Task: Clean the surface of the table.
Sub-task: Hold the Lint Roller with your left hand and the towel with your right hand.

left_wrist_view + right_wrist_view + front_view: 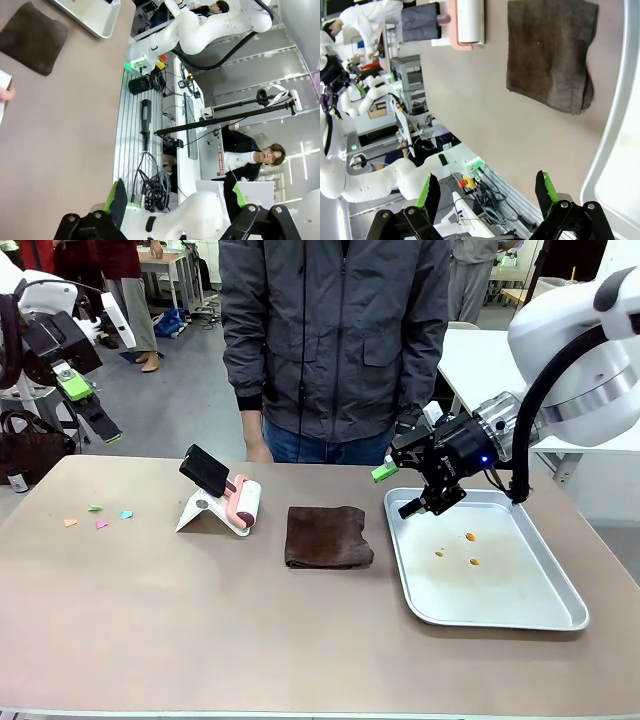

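Note:
The taupe-brown table [200, 620] carries a folded brown cloth [327, 536] at its middle. Left of the cloth, a lint roller [243, 503] with a pink frame and dark handle leans on a white stand. Small coloured paper scraps [98, 516] lie at the far left. My right gripper [400, 490] hangs open and holds nothing, above the far left corner of a silver tray [560, 615]. My left gripper [95, 410] is raised off the table's far left corner, open with nothing in it. The right wrist view has the cloth [550, 55], the roller [470, 20] and the open gripper [487, 195]. The left wrist view has the table [60, 150], the cloth [32, 31] and the open gripper [177, 200].
Small orange spots [470, 537] mark the tray's floor. A person in a grey jacket [335, 340] stands at the far edge, behind the cloth. A white table [480, 360] stands behind at the right. A dark bag [30, 445] sits off the far left corner.

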You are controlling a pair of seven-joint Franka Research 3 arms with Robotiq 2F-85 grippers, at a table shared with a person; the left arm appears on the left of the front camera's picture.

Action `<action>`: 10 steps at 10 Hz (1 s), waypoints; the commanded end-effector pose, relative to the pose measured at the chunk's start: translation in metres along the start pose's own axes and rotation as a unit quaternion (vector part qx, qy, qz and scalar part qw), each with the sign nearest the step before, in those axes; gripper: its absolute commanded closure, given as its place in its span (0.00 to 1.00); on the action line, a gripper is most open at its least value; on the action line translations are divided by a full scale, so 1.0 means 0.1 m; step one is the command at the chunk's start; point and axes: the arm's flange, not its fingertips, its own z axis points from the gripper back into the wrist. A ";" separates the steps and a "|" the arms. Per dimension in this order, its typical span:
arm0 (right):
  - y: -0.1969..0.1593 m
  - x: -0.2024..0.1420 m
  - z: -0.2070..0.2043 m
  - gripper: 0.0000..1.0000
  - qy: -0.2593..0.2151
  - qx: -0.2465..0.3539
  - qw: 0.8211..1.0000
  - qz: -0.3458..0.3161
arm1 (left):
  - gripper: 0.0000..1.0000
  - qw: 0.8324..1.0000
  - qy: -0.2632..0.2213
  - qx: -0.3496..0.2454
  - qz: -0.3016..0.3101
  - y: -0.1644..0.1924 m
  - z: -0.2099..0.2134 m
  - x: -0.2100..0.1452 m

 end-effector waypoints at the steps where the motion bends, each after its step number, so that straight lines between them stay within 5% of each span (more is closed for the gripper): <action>1: 0.01 -0.04 0.01 0.00 -0.003 -0.004 1.000 0.001 | 0.00 1.000 -0.009 -0.002 0.002 -0.08 0.03 -0.03; 2: 0.00 0.00 0.00 0.00 0.000 0.000 1.000 0.000 | 0.00 1.000 0.000 0.000 0.000 0.00 0.00 0.00; 4: 0.24 0.21 -0.26 0.00 -0.015 -0.084 0.996 0.028 | 0.00 0.994 -0.033 0.029 0.100 0.07 -0.12 0.08; 6: 0.40 0.38 -0.49 0.00 0.004 -0.134 0.988 0.074 | 0.00 0.969 -0.047 0.123 0.211 0.28 -0.15 0.05; 10: 0.49 0.70 -0.94 0.00 -0.047 -0.146 0.986 0.064 | 0.00 0.907 -0.107 0.340 0.223 0.35 -0.28 0.10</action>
